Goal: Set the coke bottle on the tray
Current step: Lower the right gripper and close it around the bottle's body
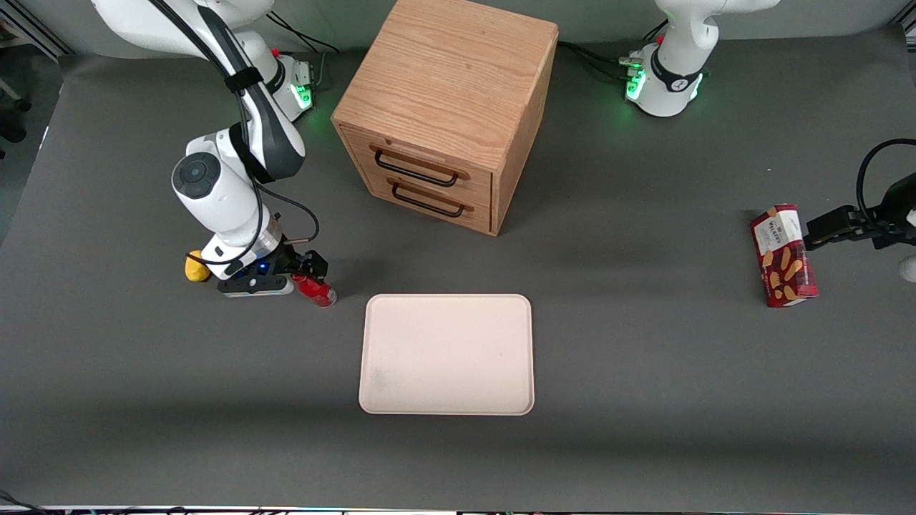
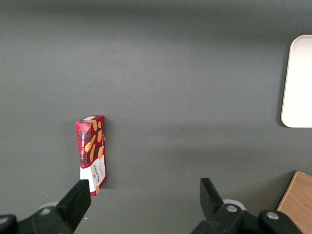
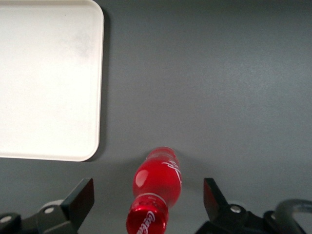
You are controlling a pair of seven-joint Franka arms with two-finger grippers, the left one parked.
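In the front view the gripper [image 1: 304,275] covers most of the coke bottle [image 1: 315,290], so only its red lower part shows beside the fingers. The yellow lump [image 1: 195,267] is half hidden by the arm's wrist. In the right wrist view the bottle's cap [image 3: 144,225] is cut by the picture's edge, and the tray [image 3: 48,78] runs out of frame. The fingers [image 3: 82,197] stand wide, with the bottle between them untouched.
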